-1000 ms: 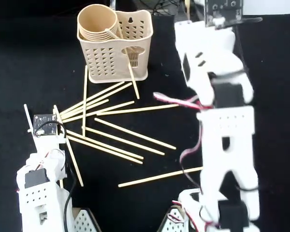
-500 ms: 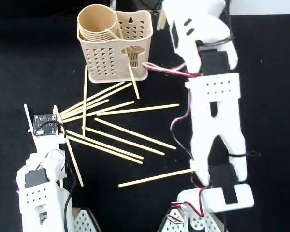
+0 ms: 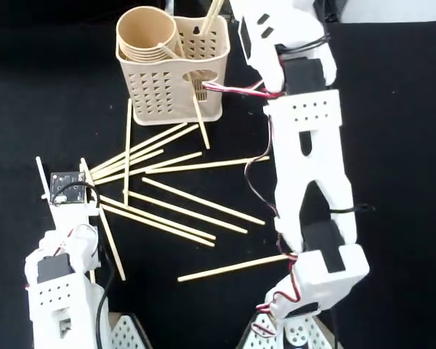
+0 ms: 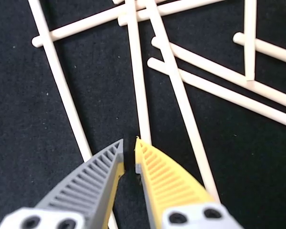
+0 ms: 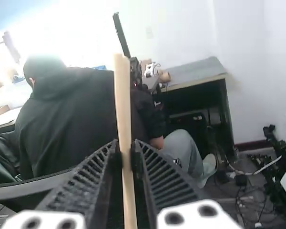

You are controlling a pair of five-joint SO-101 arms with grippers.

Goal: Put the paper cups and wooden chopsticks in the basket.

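Jaws on the right gripper (image 5: 125, 144) are clamped on a wooden chopstick (image 5: 122, 95) over the basket (image 3: 167, 94); left gripper (image 4: 128, 141) is pinched nearly together above loose chopsticks (image 4: 181, 95).

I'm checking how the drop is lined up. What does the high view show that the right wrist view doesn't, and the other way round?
High view: the basket with stacked paper cups in one end, the right arm stretched up beside it, and loose chopsticks scattered on the black table.
Right wrist view: the right pincer shut on the held chopstick, a finger pressed to each side.
Both: that held chopstick, which in the high view slants above the basket's rim.
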